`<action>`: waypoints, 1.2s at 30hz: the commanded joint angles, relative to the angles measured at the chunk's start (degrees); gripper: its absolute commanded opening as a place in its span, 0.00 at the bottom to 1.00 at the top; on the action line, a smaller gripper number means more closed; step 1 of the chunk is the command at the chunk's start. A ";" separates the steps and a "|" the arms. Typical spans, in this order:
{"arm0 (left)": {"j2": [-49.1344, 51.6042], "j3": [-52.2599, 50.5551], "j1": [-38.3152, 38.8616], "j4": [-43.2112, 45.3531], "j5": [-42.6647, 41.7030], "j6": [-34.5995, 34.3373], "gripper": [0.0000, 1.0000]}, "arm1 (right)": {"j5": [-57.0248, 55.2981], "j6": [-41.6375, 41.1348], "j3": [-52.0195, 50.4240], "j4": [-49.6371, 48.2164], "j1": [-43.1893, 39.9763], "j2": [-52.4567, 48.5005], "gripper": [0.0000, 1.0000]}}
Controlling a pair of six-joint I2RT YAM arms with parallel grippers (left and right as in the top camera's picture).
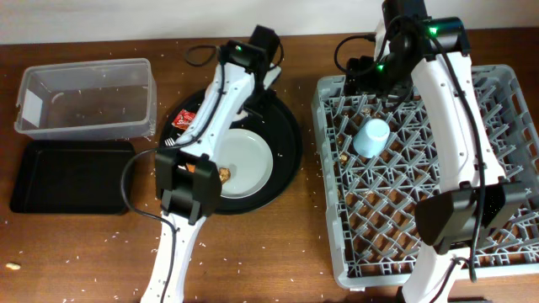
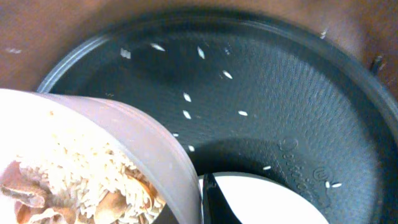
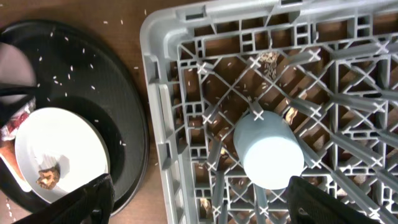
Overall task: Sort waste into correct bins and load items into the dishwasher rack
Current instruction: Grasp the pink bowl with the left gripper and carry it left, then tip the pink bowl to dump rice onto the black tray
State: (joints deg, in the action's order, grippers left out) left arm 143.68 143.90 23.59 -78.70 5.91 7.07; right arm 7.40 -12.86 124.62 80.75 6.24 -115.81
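Note:
My left gripper (image 1: 268, 76) is shut on the rim of the small white bowl (image 2: 93, 162), which holds rice and brown scraps and hangs tilted over the far side of the round black tray (image 2: 280, 93). The pale plate (image 1: 244, 160) lies on that tray with a brown scrap (image 1: 224, 174) on it. A red wrapper (image 1: 184, 119) and a white fork (image 1: 173, 143) lie by the tray's left edge. The light blue cup (image 3: 268, 152) stands upside down in the grey rack (image 3: 161, 124). My right gripper (image 3: 208, 205) is open and empty above the rack's far-left corner. The napkin is out of view.
The clear tub (image 1: 84, 101) stands at the far left, with the shallow black tray (image 1: 72, 177) in front of it. Brown scraps (image 3: 268, 62) lie in the rack's grid. Rice grains are scattered over the table and the round tray. A small orange bit (image 1: 13, 266) lies at the front left.

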 commanded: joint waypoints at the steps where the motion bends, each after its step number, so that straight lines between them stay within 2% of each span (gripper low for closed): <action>1: -0.35 9.79 -2.45 -9.44 -1.25 -4.04 0.01 | -0.52 0.61 0.44 0.48 0.04 1.99 0.88; 4: -0.35 14.91 -6.23 -17.92 -5.11 -5.38 0.01 | -0.50 0.61 0.44 0.55 0.07 1.99 0.88; 6: -1.64 14.91 -8.72 -18.03 -9.40 -6.05 0.01 | -0.48 0.59 0.44 1.36 0.07 1.99 0.88; 9: -8.31 13.03 -9.86 -18.03 -9.33 -6.05 0.01 | -0.50 0.61 0.44 3.74 0.07 1.99 0.88; 12: -19.78 3.93 -12.41 -18.03 -9.11 -6.03 0.00 | -0.50 0.61 0.44 3.89 0.11 1.99 0.88; 15: -31.43 -12.94 -20.85 -18.03 -9.97 -4.44 0.01 | -0.50 0.61 0.44 3.85 0.11 1.99 0.88; 19: -34.10 -26.10 -33.07 -16.94 -19.41 1.84 0.01 | -0.50 0.63 0.44 3.85 0.11 1.99 0.88; 22: -34.10 -36.46 -41.92 -11.17 -27.12 6.05 0.01 | -0.50 0.63 0.44 3.87 0.11 1.99 0.88; 25: -34.10 -47.45 -52.00 -4.04 -42.99 13.51 0.00 | -0.50 1.70 0.44 3.91 0.11 1.99 0.88; 28: -34.07 -55.25 -60.48 4.02 -54.05 14.73 0.00 | -0.42 1.68 0.44 3.96 0.11 1.99 0.88; 32: -33.99 -59.47 -70.93 10.73 -65.64 14.71 0.00 | -0.31 1.70 0.44 3.96 0.11 1.99 0.88; 36: -33.99 -59.47 -76.19 12.61 -73.92 14.71 0.00 | -0.31 1.73 0.44 3.96 0.11 1.99 0.88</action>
State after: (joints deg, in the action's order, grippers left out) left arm 110.37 84.84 -50.68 -66.89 -59.46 20.60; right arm 7.40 -11.57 124.62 84.66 6.26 -115.52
